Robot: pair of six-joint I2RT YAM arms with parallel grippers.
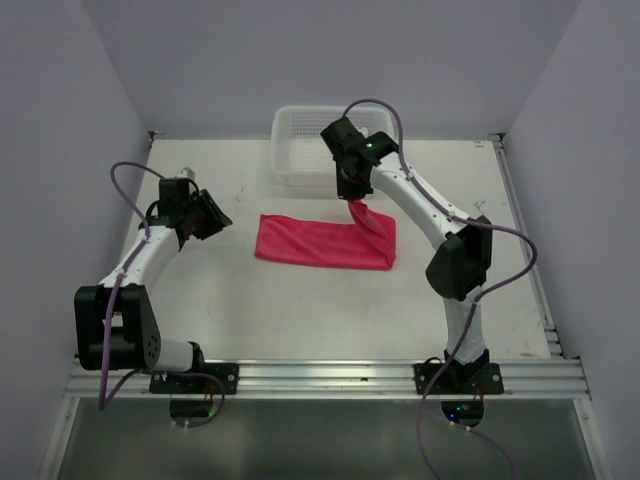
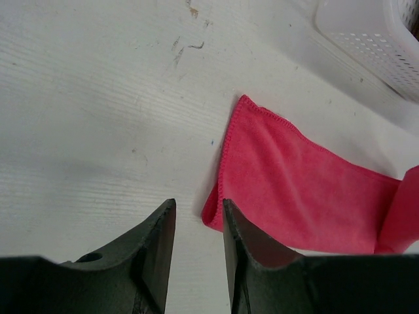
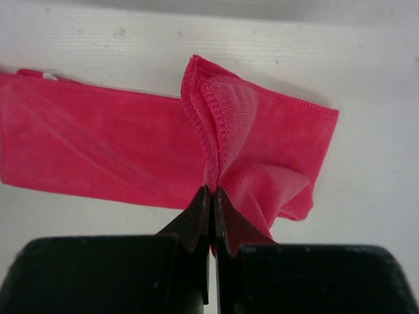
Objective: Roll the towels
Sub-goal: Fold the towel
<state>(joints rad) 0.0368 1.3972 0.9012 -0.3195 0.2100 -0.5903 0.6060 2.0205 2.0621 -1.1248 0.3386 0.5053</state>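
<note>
A red towel (image 1: 322,242) lies folded into a long strip in the middle of the white table. My right gripper (image 1: 352,198) is shut on the towel's right end and lifts that end up off the table; in the right wrist view the cloth (image 3: 249,150) bunches up between the closed fingertips (image 3: 211,191). My left gripper (image 1: 212,217) is open and empty, hovering just left of the towel's left end. In the left wrist view the towel (image 2: 294,186) lies just beyond my open left gripper (image 2: 198,209).
A white perforated plastic basket (image 1: 300,150) stands at the back of the table, just behind the right gripper; its corner shows in the left wrist view (image 2: 373,33). Walls close in the table on the left, right and back.
</note>
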